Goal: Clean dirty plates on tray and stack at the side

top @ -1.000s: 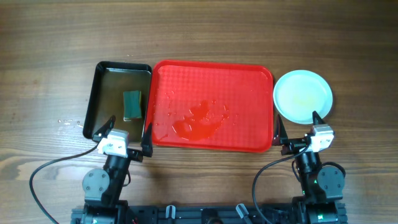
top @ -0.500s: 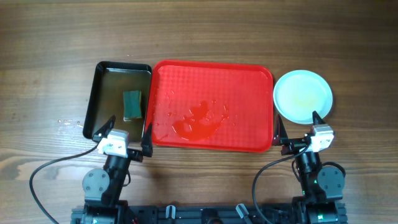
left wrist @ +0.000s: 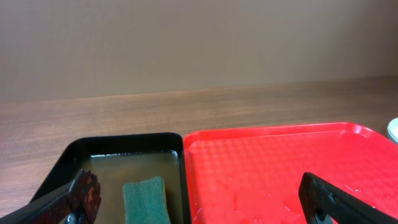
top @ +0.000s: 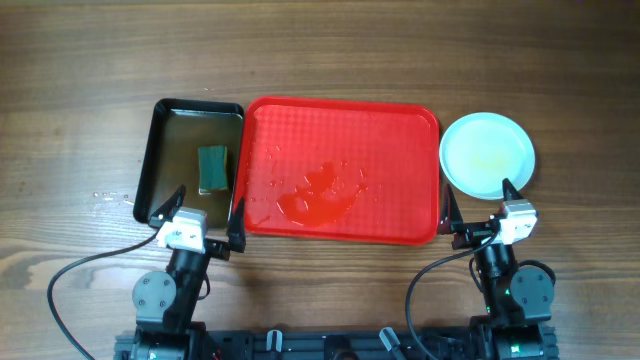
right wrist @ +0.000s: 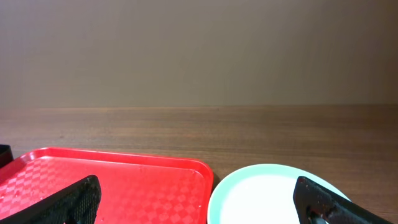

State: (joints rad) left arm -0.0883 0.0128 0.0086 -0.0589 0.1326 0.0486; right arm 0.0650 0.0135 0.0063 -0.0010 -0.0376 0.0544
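The red tray [top: 400, 125] lies in the middle of the table with no plates on it, only a wet puddle and droplets [top: 325, 192]. It also shows in the left wrist view [left wrist: 280, 162] and the right wrist view [right wrist: 124, 180]. The pale mint plates [top: 487, 152] sit as one stack on the table right of the tray; I cannot tell how many. The stack shows in the right wrist view [right wrist: 261, 196]. My left gripper [top: 196, 214] is open and empty at the near edge between the black tray and the red tray. My right gripper [top: 476, 208] is open and empty near the stack's front.
A black tray [top: 175, 150] holding water and a green sponge [top: 211, 167] stands left of the red tray; both show in the left wrist view, tray [left wrist: 74, 155] and sponge [left wrist: 146, 200]. Small droplets lie on the wood [top: 105, 196] left of it.
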